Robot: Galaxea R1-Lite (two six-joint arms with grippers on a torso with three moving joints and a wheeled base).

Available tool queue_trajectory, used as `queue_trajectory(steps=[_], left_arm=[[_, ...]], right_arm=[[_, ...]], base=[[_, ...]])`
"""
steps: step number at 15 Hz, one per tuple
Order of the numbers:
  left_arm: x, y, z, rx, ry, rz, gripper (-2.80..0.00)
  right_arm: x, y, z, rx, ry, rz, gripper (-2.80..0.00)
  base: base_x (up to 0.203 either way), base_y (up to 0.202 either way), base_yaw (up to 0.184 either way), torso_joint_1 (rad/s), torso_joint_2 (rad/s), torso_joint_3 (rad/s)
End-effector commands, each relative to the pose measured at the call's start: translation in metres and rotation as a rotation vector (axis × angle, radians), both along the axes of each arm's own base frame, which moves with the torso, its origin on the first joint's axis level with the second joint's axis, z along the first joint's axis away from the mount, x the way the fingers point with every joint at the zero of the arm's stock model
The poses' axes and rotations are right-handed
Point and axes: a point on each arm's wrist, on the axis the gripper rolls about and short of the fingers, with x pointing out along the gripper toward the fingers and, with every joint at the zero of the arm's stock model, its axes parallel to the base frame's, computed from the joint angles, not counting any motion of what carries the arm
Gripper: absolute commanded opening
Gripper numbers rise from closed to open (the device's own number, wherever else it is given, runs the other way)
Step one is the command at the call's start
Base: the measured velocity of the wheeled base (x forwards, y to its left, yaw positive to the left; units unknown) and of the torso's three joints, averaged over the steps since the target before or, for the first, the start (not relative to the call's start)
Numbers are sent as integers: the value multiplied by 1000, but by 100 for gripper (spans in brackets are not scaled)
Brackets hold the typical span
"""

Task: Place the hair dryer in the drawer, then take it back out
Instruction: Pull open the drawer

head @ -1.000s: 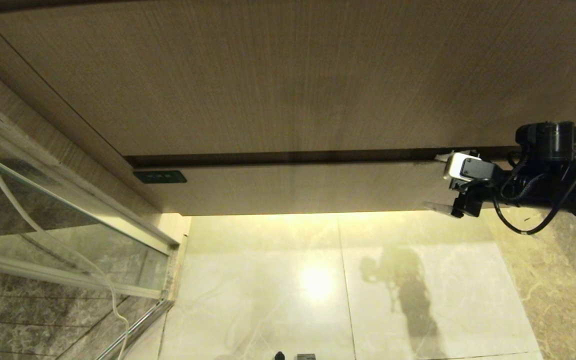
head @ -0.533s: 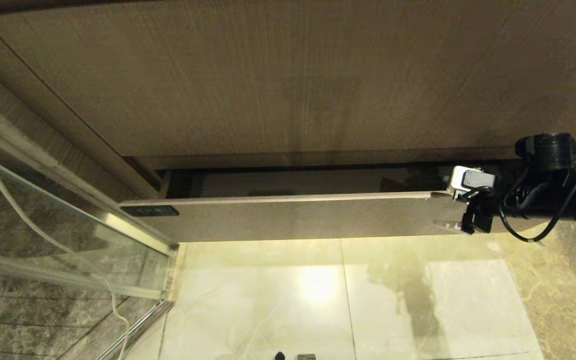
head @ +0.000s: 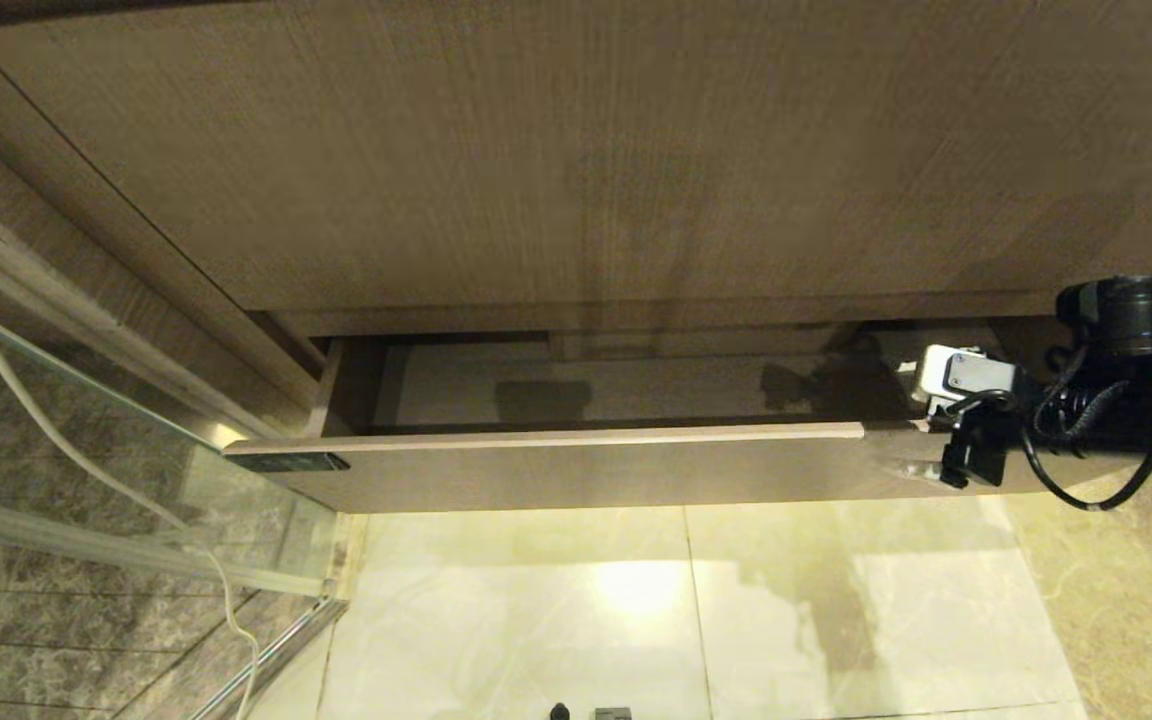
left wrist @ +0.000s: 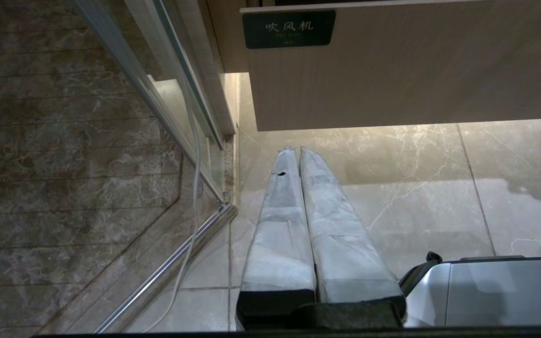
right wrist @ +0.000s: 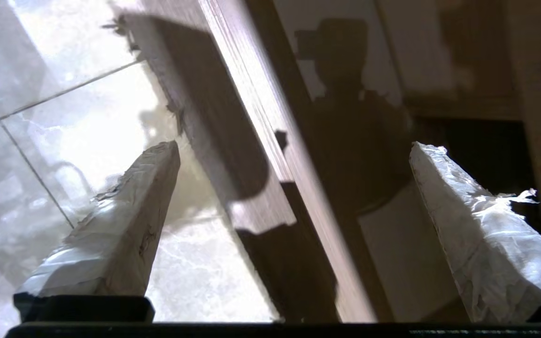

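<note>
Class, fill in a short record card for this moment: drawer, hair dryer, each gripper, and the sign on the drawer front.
drawer: partly pulled out below the tall panel
hair dryer: not in view; the visible part of the drawer shows none
right gripper: open, fingers astride the drawer front's top edge at its right end
left gripper: shut, holding nothing, pointing at the floor below the drawer front
sign: dark plate at the front's left end

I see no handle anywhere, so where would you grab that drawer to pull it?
By the thin top edge of the drawer front, from above near its right end: it has no handle, and the right gripper jaws already straddle that edge.
</note>
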Motion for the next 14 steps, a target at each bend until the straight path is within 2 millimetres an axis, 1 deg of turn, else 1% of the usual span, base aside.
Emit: queue_trajectory(steps=[1, 5, 8, 9, 10, 11, 12, 14], left_arm=[[0, 0, 0, 0, 1, 0, -280], [0, 0, 0, 0, 1, 0, -280], [0, 0, 0, 0, 0, 0, -280], [0, 0, 0, 0, 0, 0, -280], [0, 0, 0, 0, 0, 0, -280], [0, 0, 0, 0, 1, 0, -280], [0, 0, 0, 0, 0, 0, -280], [0, 0, 0, 0, 1, 0, -280]], right_arm=[[-16, 1, 8, -3, -19, 5, 0], [-59, 3, 22, -4, -48, 4, 0], [-84, 4, 33, -7, -52, -3, 0], [-94, 4, 32, -1, -29, -10, 0], [-96, 3, 31, 1, -17, -13, 0], [-101, 3, 30, 29, 16, -32, 0], [-113, 4, 33, 88, 59, -73, 0], [-142, 5, 34, 231, 212, -183, 0]], base=[[0, 0, 0, 0, 0, 0], [0, 0, 0, 0, 0, 0], [0, 0, 0, 0, 0, 0], [0, 0, 0, 0, 0, 0], [0, 0, 0, 0, 0, 0], [0, 0, 0, 0, 0, 0], [0, 0, 0, 0, 0, 0], [0, 0, 0, 0, 0, 0]])
